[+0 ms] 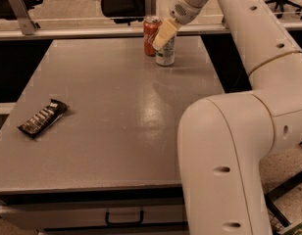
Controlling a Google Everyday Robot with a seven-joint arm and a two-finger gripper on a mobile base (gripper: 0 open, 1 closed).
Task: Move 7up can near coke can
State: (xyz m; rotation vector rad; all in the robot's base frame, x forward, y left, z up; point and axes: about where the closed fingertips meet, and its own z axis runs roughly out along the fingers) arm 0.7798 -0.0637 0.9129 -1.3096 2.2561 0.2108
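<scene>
The 7up can (165, 56) stands upright on the tabletop (116, 131), just beside the coke can (151, 27), at its near right. The tool (162, 37) sits against the 7up can's upper part; we cannot tell whether it is gripping the can or loose. We judge the placing all but done, so we would release gently and lift straight up, tipping neither can. We count one 7up can, one coke can, one tool, and one snack bar (43, 118) well to the coke can's near left.

Warm, rather dim overhead light leaves a pale sheen on the table (92, 146) at mid-frame; the gripper (162, 35), upper centre, catches light against dark surroundings.
</scene>
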